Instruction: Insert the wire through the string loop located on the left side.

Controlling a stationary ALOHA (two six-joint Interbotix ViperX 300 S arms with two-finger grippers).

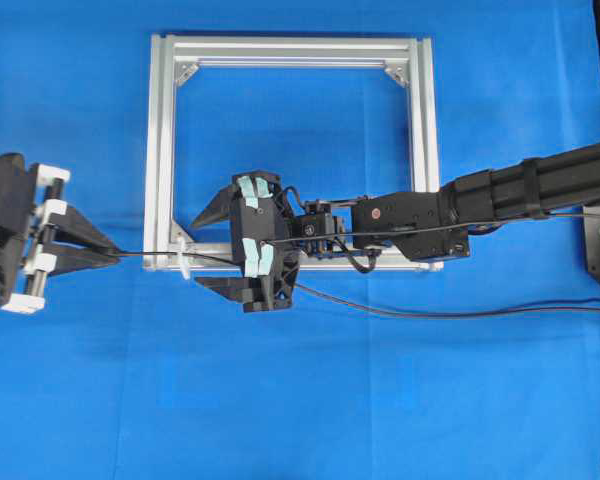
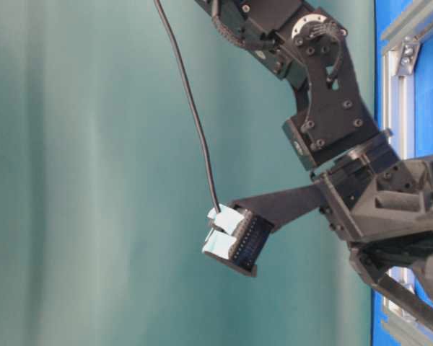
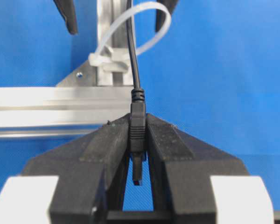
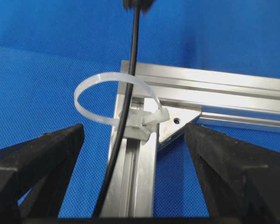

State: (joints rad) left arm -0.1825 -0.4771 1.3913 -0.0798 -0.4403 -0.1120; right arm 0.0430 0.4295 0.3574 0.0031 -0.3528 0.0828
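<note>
A silver aluminium frame [image 1: 160, 150] is seen lying flat on a blue cloth [image 1: 380, 400]. The string loop [image 4: 107, 100], a white translucent band, is fixed at the frame's lower left corner in the overhead view and stands up from the rail. The wire [image 4: 130, 70] is seen passing through this loop in both wrist views. The plug [image 3: 137, 128] at the wire's end is clamped between the closed fingers [image 3: 98, 149] of the left gripper [image 1: 105, 253], which is placed just outside the frame's left rail; the plug's tip is observed in the narrow gap behind the fingertips. From there the wire is traced rightward across the lower rail, past the right gripper [image 1: 208, 250], and onward over the cloth to the right edge of the overhead view. The right gripper is found inside the frame near the same corner, with its fingers [image 4: 42, 158] spread wide on either side of the rail and the loop; nothing is held between them, and the wire is seen running freely in the gap. In the table-level view, a black cable is noted descending to a taped wrist camera; whether it is the same wire cannot be determined there.
</note>
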